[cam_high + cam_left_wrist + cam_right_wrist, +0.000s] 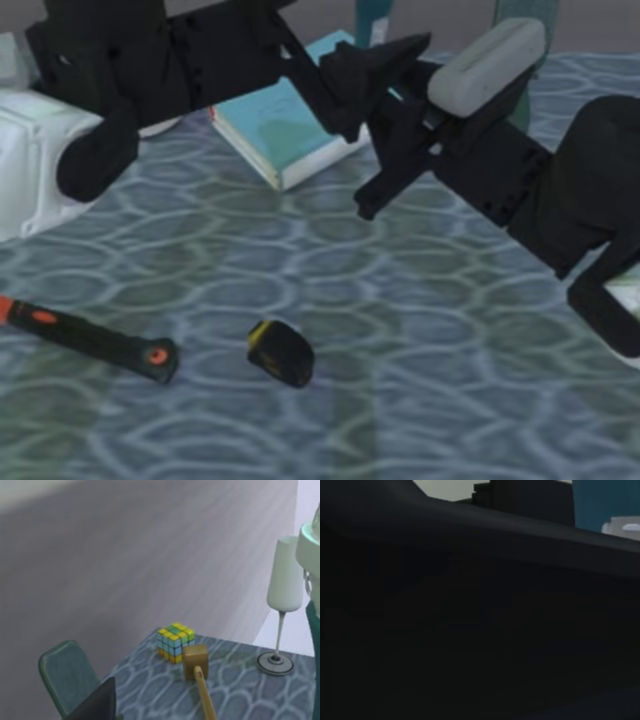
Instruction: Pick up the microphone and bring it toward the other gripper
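Clearly we risk a knock between our left gripper and right gripper, nearly touching above the bench, jaw states untellable, microphone partly seen.

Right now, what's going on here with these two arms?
Both arms reach over the table's far middle, the left gripper and right gripper close together beside a teal book. The microphone shows only partly; which gripper holds it cannot be told. A dark orange-marked tool and a tape measure lie untouched on the near side.
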Motion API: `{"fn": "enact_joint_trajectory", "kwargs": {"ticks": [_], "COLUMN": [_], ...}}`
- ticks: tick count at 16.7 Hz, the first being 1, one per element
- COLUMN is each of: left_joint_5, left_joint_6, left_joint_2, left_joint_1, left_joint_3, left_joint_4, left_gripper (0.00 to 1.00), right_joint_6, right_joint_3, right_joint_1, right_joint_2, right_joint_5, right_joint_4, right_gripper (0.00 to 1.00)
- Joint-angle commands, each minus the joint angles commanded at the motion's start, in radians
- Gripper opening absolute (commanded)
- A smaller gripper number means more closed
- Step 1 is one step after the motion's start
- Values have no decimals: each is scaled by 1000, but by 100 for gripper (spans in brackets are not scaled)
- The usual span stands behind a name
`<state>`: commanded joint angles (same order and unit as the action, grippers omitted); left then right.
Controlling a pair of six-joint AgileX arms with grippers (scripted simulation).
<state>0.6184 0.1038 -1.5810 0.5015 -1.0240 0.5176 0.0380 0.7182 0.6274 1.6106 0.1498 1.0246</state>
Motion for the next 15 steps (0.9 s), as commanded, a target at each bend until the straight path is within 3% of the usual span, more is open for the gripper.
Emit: {"fn": "enact_joint_trajectory", "kwargs": {"ticks": [4, 15], "left_joint_5": [-2, -2], "left_joint_6": [0, 0], "left_joint_2": [-3, -3], "left_joint_1": [2, 2], "left_joint_3": [-2, -2], "left_joint_4": [1, 1], "left_gripper": [100, 17], "right_joint_6": [0, 0], "right_joint_3": [0, 0], "right_joint_1": [0, 0], "right_joint_2": [0, 0], "right_joint_5": [0, 0], "right_joint_4": [0, 0], "right_gripper": [0, 0]}}
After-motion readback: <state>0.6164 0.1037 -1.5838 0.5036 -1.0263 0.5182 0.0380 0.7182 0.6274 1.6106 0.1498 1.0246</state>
